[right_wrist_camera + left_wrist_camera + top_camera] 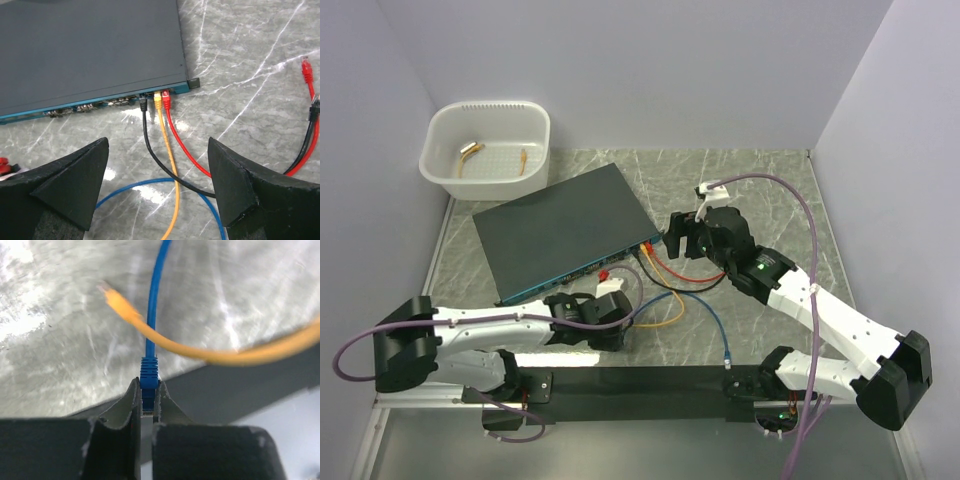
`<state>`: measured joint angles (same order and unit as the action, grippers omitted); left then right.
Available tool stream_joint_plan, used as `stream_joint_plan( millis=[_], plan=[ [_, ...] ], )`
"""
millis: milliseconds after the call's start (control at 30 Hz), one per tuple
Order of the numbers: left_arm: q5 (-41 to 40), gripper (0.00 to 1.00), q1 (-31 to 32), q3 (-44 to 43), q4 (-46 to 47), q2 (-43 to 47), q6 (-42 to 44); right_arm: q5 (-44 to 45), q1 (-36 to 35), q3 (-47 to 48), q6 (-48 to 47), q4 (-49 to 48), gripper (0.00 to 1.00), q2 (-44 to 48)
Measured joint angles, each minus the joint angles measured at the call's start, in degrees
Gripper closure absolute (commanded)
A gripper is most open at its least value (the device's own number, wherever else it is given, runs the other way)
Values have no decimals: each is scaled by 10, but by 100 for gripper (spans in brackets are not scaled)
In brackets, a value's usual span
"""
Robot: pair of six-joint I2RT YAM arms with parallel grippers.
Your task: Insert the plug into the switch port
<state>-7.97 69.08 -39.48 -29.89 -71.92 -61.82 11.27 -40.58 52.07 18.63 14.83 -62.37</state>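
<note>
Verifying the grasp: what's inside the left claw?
A blue plug, pinched between the fingers of the left claw, its boot sticking out past the tips. The fingers cover most of the rest of the plug, so its latch side cannot be seen.

Tub point(485, 150) sits behind-left of switch box point(565, 230) on table point(760, 190), w/ cables point(163, 127) at box's front-right corner.

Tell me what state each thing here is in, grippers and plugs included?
left gripper: shut on the blue plug
right gripper: open, empty
blue plug: gripped, in no port
black plug: seated in the switch
yellow plug: seated beside the black
red plug: seated beside the yellow
white tub: upright, small items inside
</note>
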Motion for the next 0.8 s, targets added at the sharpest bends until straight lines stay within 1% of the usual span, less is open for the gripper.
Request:
stream_joint_plan(
  millis=[167, 400, 500, 600, 667, 800],
  plan=[
    [37, 99, 0, -66, -65, 35, 94, -41, 0, 21, 14, 2, 15, -8],
    [157, 100, 2, -138, -119, 107, 239, -135, 0, 107, 28, -1, 16, -49],
    [188, 99, 4, -183, -136, 119, 290, -176, 0, 149, 28, 0, 16, -67],
    [198, 100, 5, -225, -145, 128, 338, -238, 0, 176, 21, -4, 17, -72],
    [200, 100, 5, -244, -146, 139, 369, -296, 1, 181, 14, -14, 19, -69],
    [210, 99, 5, -253, -143, 169, 410, -400, 12, 157, 13, -47, 23, -43]
  ],
)
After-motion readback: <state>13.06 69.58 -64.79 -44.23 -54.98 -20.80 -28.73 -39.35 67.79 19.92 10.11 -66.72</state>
